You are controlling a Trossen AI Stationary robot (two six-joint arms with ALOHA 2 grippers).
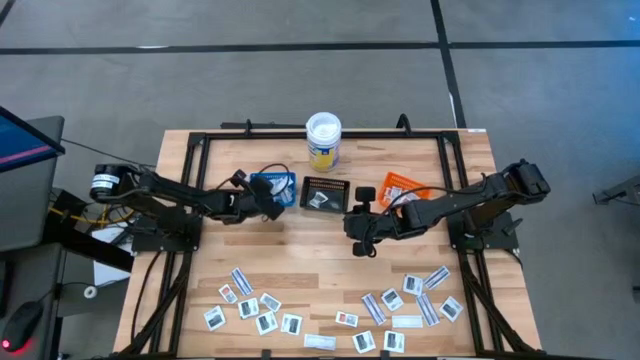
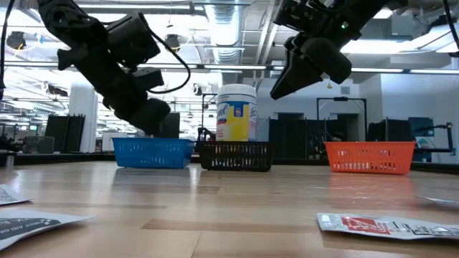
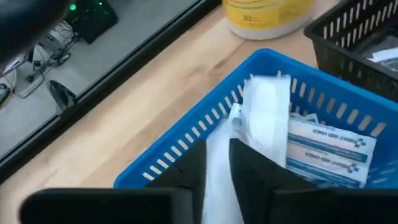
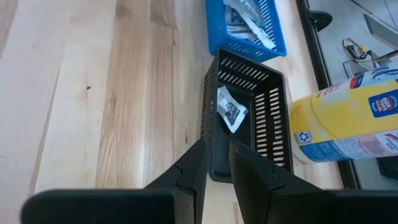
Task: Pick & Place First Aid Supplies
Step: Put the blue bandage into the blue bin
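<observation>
The left end effector (image 3: 217, 168) reaches low over the blue tray (image 3: 205, 121) near the worktop's far edge, pinching a white strip packet (image 3: 264, 118) that hangs into the tray, likely for release there. The right end effector (image 4: 216, 163), fingers narrowly apart and empty, hovers above the black tray (image 4: 245, 121). More packets (image 1: 330, 310) line the near edge.

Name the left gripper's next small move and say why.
Probably open a little wider and lift clear: the left gripper sits over the blue tray with a white packet between its fingers, already hanging inside above other packets.
</observation>
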